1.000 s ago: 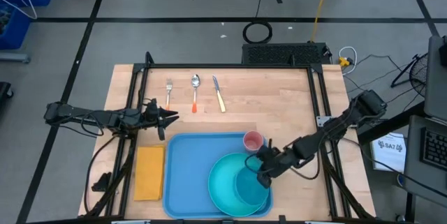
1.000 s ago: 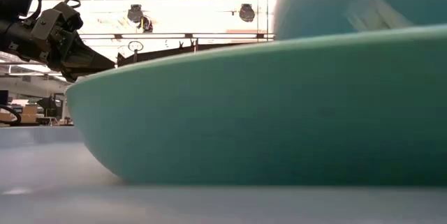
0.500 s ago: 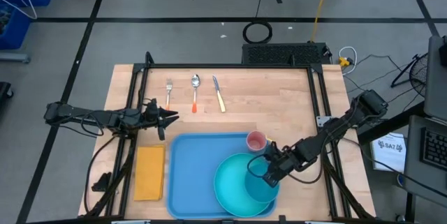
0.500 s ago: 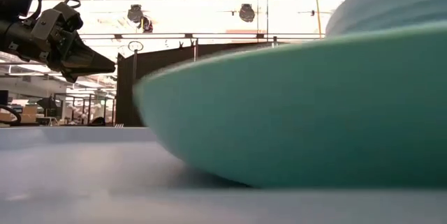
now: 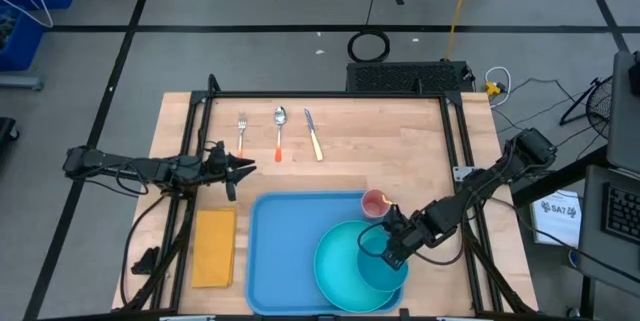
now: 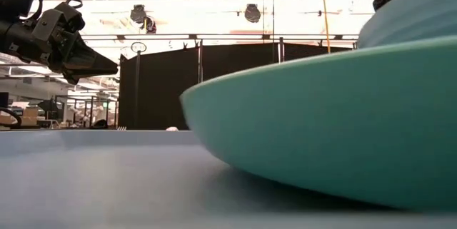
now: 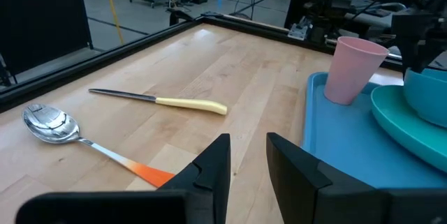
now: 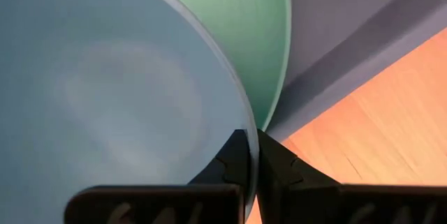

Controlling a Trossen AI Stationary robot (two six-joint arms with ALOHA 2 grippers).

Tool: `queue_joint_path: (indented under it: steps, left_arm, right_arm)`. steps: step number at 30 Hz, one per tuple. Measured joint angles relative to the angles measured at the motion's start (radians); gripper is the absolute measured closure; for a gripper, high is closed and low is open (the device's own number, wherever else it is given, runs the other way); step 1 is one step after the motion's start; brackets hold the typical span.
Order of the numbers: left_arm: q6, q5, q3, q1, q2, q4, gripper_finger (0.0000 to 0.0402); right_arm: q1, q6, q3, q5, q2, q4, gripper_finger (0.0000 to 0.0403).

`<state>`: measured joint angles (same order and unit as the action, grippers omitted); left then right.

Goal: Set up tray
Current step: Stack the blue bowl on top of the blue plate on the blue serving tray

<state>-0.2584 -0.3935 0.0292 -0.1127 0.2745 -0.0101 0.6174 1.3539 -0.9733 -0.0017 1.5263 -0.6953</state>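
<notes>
The light-blue tray (image 5: 285, 251) lies at the table's near edge. A round teal plate (image 5: 335, 266) rests on its right half, with a blue bowl (image 5: 390, 273) on the plate and a pink cup (image 5: 374, 203) standing at the tray's far right corner. My right gripper (image 5: 378, 245) is shut on the bowl. My left gripper (image 5: 240, 169) hovers open over bare wood left of the tray. In the low view the plate (image 6: 321, 143) fills the foreground, with the left gripper (image 6: 100, 63) high beyond it. My right gripper (image 8: 250, 137) pinches the bowl's rim (image 8: 236, 109), one finger inside the bowl and one outside. The fingers come from above, slanting in from the table's right. The bowl sits on the teal plate (image 8: 258, 35).
A fork (image 5: 241, 133), an orange-handled spoon (image 5: 280, 126) and a yellow-handled knife (image 5: 314, 136) lie side by side on the far wood. A yellow-orange napkin (image 5: 213, 246) lies left of the tray. Black frame rails run along the table's edges.
My right gripper has drawn toward the table's right edge, still shut on the bowl. Bowl, plate, cup and tray have all slid right with it along the table, widening the gap between tray and napkin.
</notes>
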Motion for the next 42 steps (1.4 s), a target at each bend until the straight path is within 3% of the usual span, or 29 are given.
queue_joint_path:
  steps: [4, 11, 21, 36, 42]
  left_arm:
    - [0.0, 0.0, 0.0, 0.0, 0.0, 0.0, 0.0305]
    - [0.0, 0.0, 0.0, 0.0, 0.0, 0.0, 0.0304]
    - [0.0, 0.0, 0.0, 0.0, 0.0, -0.001, 0.0304]
    - [0.0, 0.0, 0.0, 0.0, 0.0, 0.0, 0.0304]
    - [0.0, 0.0, 0.0, 0.0, 0.0, 0.0, 0.0304]
  right_arm:
    - [0.007, -0.001, 0.003, 0.015, -0.015, 0.008, 0.0403]
    - [0.006, -0.054, -0.014, 0.133, -0.061, 0.154, 0.0402]
    - [-0.043, -0.187, -0.152, 0.186, -0.017, 0.105, 0.0402]
    - [-0.099, -0.23, -0.172, -0.048, 0.114, 0.043, 0.0402]
    - [-0.101, -0.206, -0.173, -0.056, 0.126, 0.025, 0.0398]
